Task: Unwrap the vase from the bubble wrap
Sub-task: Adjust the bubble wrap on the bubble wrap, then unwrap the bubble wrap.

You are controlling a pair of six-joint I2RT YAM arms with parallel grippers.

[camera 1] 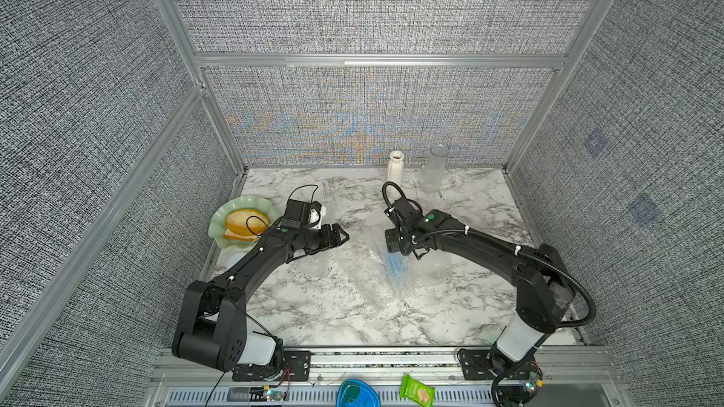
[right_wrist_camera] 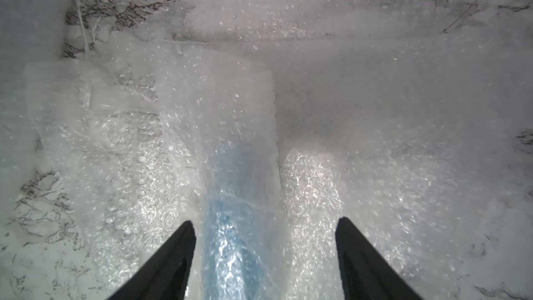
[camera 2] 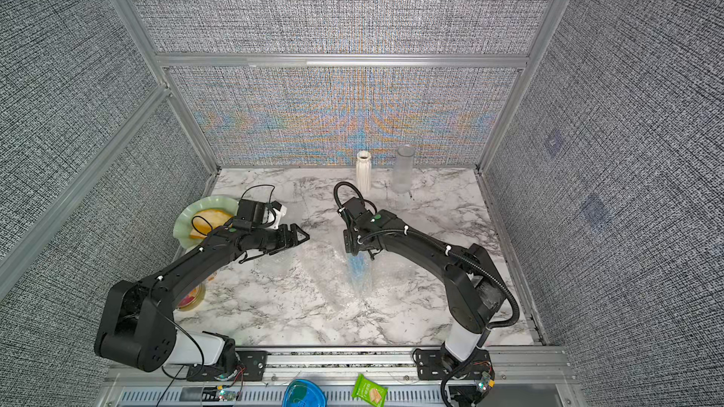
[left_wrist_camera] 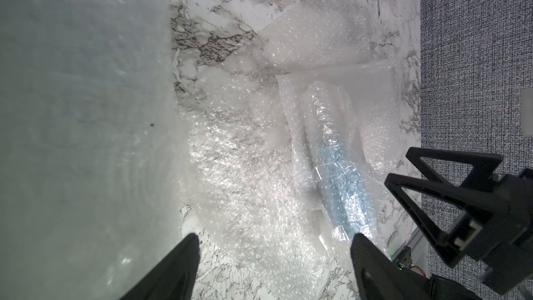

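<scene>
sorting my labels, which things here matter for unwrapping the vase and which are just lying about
For the job:
bubble wrap
blue vase, wrapped inside it
left pincer, open
right pincer, open

Lying about:
white ribbed vase
clear glass vase
green plate
green snack packet
blue dish

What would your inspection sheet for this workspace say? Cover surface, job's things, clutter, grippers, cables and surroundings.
Surface: marble table, partly under wrap.
Job's things: bubble wrap spread in sheets; blue vase lying in it, still wrapped.
Clutter: white vase and glass vase upright at the back; green plate with bread; packet and blue dish beyond the front rail.
Grippers: left gripper open, empty; right gripper open, astride the wrapped vase.
Cables: loop above the left wrist; hose along the right arm.
Surroundings: grey fabric walls, metal frame.
</scene>
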